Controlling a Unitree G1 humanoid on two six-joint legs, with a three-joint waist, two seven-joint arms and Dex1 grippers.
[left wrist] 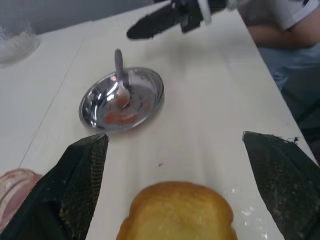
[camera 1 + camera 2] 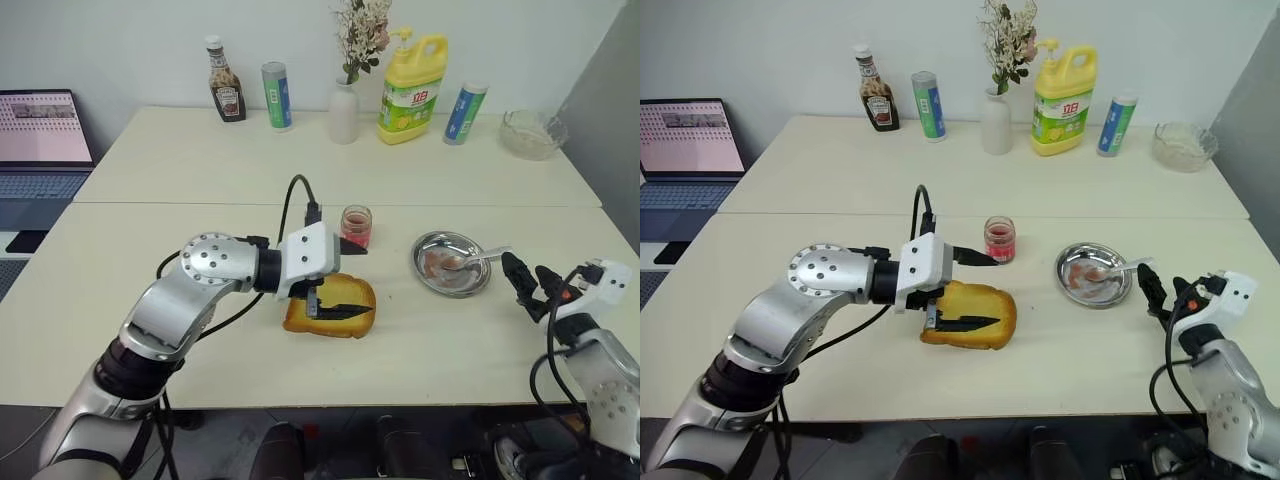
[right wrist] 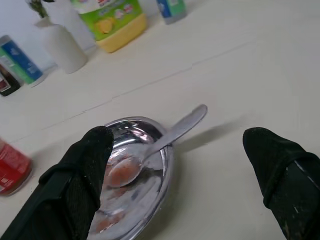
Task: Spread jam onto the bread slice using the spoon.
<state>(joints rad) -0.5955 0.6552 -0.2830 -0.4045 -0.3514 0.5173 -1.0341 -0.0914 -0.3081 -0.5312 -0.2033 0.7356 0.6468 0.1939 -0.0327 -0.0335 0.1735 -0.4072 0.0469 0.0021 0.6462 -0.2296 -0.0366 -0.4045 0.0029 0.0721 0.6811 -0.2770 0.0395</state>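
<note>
The bread slice (image 2: 337, 296), golden with a brown crust, lies flat at the middle of the table. My left gripper (image 2: 350, 280) hovers just over it, open, one finger above the slice's far edge and one across its top. Right behind it stands the small glass jar of red jam (image 2: 356, 226). The spoon (image 2: 478, 260) rests with its bowl in a round steel dish (image 2: 438, 245), and its handle sticks out over the rim to the right. Red smears show in the dish and on the spoon's bowl (image 3: 122, 172). My right gripper (image 2: 530, 283) is open, just right of the spoon handle, holding nothing.
Along the back stand a ketchup bottle (image 2: 226, 82), two tubes (image 2: 276, 96), a white vase with flowers (image 2: 344, 110), a yellow detergent bottle (image 2: 412, 92) and a glass bowl (image 2: 533, 133). A laptop (image 2: 40, 140) sits far left. A person (image 1: 295, 22) sits at the table's front edge, toward the right.
</note>
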